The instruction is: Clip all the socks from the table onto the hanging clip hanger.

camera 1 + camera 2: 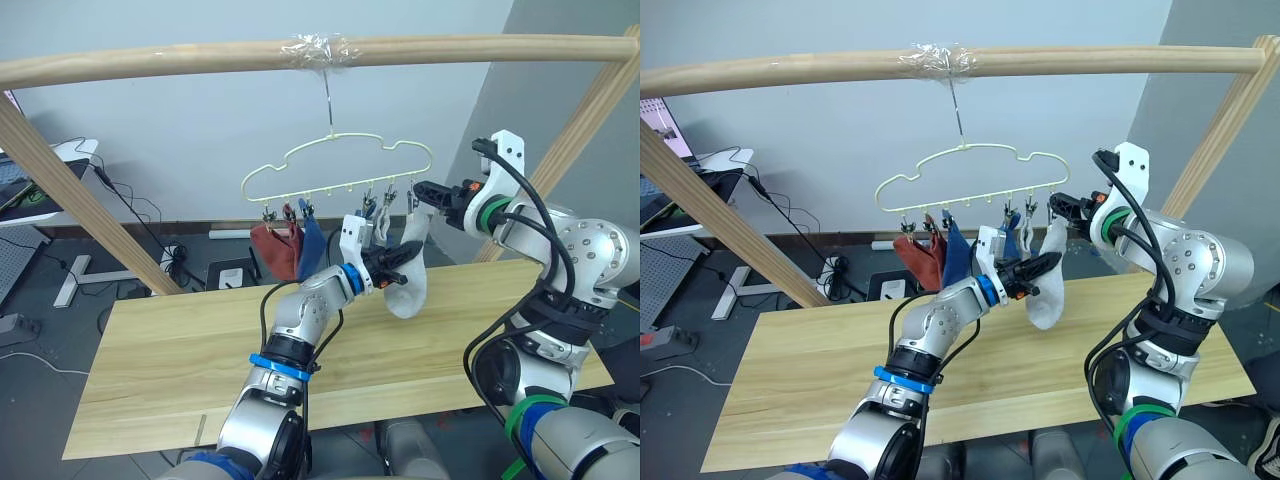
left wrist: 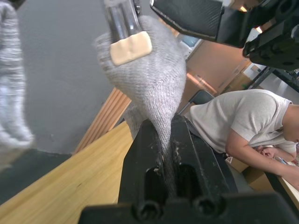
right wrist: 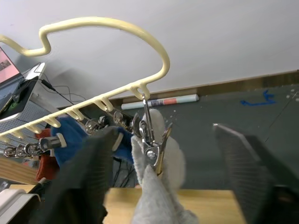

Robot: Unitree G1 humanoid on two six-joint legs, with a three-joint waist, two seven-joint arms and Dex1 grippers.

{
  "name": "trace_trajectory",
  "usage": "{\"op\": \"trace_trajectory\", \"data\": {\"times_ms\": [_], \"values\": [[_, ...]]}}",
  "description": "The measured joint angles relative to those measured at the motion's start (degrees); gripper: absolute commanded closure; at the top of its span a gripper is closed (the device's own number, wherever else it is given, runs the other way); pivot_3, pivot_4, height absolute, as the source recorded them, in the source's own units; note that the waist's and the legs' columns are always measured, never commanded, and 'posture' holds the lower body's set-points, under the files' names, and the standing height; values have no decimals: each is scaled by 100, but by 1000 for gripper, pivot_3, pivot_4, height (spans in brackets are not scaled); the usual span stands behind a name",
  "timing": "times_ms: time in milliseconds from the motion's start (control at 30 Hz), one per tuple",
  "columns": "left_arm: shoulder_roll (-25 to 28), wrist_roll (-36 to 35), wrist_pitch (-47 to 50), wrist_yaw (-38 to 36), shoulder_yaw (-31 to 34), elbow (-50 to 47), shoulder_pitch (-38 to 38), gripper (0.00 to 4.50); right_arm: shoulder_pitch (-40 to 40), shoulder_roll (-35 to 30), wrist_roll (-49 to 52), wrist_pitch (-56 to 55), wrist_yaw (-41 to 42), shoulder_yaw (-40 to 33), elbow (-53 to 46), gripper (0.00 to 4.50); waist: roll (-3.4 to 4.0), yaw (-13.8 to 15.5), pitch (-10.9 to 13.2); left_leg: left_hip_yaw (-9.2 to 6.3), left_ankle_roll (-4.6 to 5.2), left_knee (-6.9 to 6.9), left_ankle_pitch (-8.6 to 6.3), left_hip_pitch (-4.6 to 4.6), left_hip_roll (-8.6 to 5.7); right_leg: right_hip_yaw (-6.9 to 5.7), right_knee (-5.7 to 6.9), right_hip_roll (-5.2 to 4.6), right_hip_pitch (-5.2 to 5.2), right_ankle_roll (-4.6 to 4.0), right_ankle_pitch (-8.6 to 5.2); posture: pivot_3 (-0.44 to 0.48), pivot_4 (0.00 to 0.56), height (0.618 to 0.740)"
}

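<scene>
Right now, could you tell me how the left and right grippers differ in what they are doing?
The left gripper is shut on the grey sock, pinching it low; the right gripper is open, holding nothing. The left sits below the clip hanger; the right is level with its end clip. Both are by that sock.

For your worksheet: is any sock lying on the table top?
No: the table carries no sock; the socks hang from the clip hanger.
</scene>
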Motion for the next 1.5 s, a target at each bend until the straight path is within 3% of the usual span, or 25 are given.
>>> {"op": "trace_trajectory", "data": {"times_ms": [100,400,600,767,900,1000,1233,1367,1500], "values": [[9,-3,-14,-4,15,1,-106,4500,284,-593,91,-400,410,240,-175,6,0,-9,0,4,0,1,0,-3,-1,3,-6,-1,0,5,-1,-214,121,740],[14,-73,-137,-123,112,428,-186,1879,1700,-819,47,-1464,657,519,-756,0,-1,-183,0,11,0,6,0,1,0,12,0,0,0,12,-1,-240,129,740],[164,437,-418,-287,-199,662,-94,11,3286,-1095,-671,-3172,761,1313,-873,0,-2,-223,1,19,0,2,-1,6,1,19,-4,1,0,13,-2,-224,131,740],[894,851,-357,-376,-458,93,925,11,4043,-993,-1180,-4613,861,1754,-411,0,-3,-360,2,28,0,-6,-1,37,10,34,12,8,7,12,-2,-165,128,740],[1517,1042,-167,-194,-363,-761,1807,11,4271,-832,-1387,-5297,858,1948,-18,0,-3,-312,2,21,0,-2,0,54,12,32,18,11,24,8,0,-144,123,740],[1773,1041,-121,14,-147,-1443,2405,11,4441,-796,-1485,-5606,875,2055,166,0,-3,-215,1,15,-1,2,-1,55,8,33,7,9,36,5,-1,-119,119,740],[2528,1011,-135,571,1067,-3179,3923,11,4913,-1015,-1647,-6182,1389,2299,322,0,-4,49,-2,11,-2,-10,-2,53,10,28,4,8,31,-5,-7,-63,108,740],[2790,1030,-96,679,1469,-3440,4797,11,5148,-1062,-1635,-6206,1618,2293,341,0,-11,205,-6,12,-3,-6,-2,54,9,28,5,3,33,-38,-26,-26,101,740],[2880,1302,-114,907,1479,-3423,5228,11,5338,-1081,-1645,-6203,1631,2265,353,0,-17,352,-9,12,-4,-2,-3,52,12,24,5,2,33,-41,-28,-11,95,740]]}}
